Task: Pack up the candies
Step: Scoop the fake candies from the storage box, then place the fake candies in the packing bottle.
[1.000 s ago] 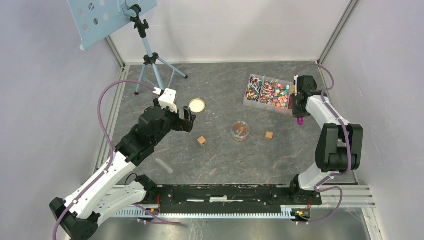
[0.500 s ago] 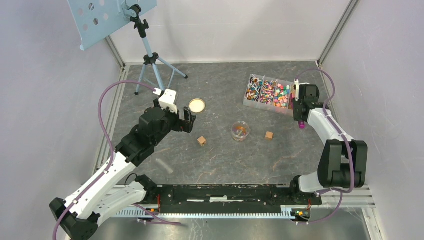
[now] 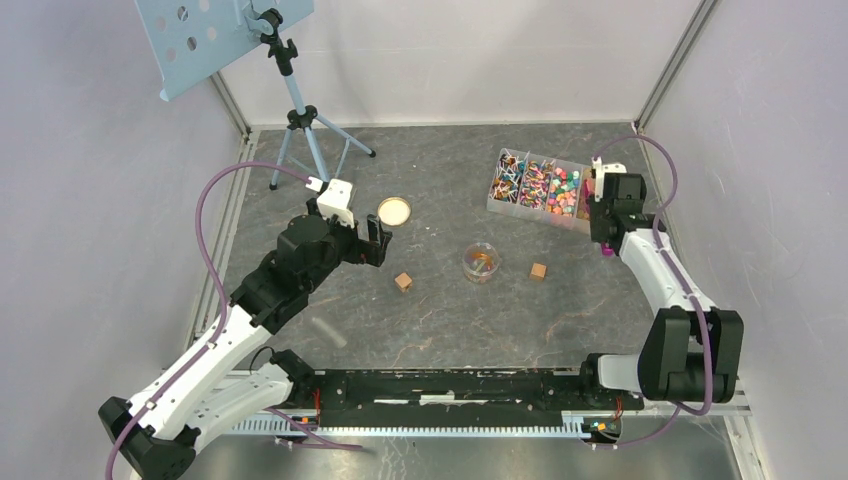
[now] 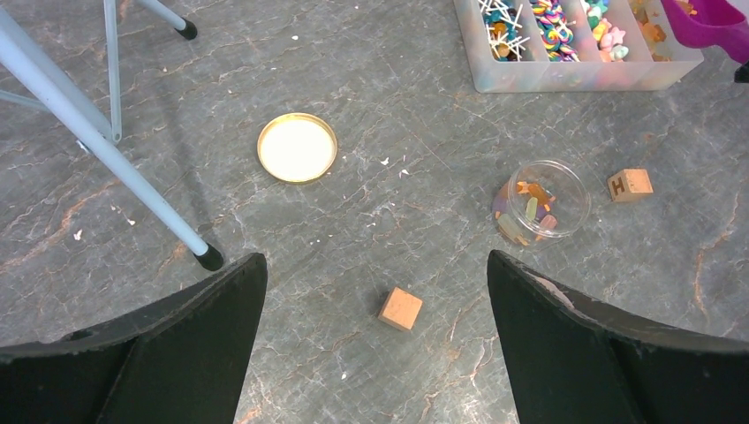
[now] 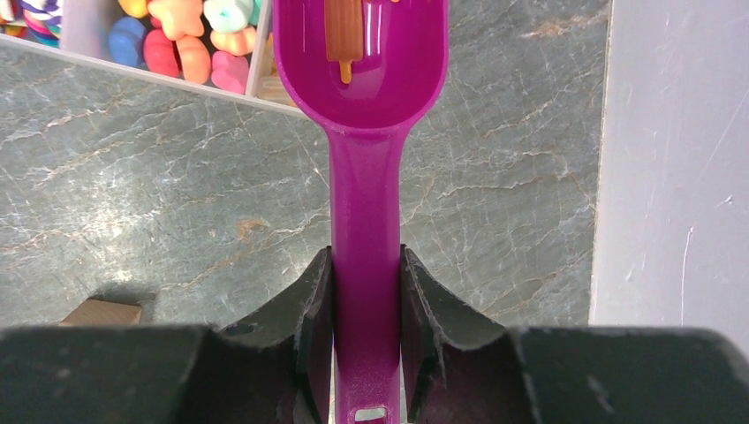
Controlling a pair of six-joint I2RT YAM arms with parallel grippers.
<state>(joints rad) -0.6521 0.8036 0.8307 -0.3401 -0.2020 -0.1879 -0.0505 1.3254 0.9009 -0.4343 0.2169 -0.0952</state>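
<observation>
The candies [image 3: 540, 185] fill a clear divided box [image 3: 495, 200] at the back right; they also show in the left wrist view [image 4: 574, 22] and the right wrist view [image 5: 181, 40]. My right gripper [image 5: 366, 265] is shut on the handle of a magenta scoop [image 5: 362, 62]. The scoop's bowl hangs over the box's right end and holds an orange-brown candy [image 5: 343, 31]. A small clear jar [image 3: 481, 262] with a few candies [image 4: 530, 208] stands mid-table. Its round lid [image 3: 394, 211] lies to the left. My left gripper [image 4: 375, 291] is open and empty, above a wooden cube [image 4: 400, 309].
A second wooden cube [image 3: 538, 271] marked H lies right of the jar. A tripod [image 3: 300, 120] with a blue perforated plate stands at the back left. The right enclosure wall [image 5: 671, 159] is close beside the scoop.
My right arm has moved a little and its wrist has risen slightly beside the box's right end. The left arm has not moved.
</observation>
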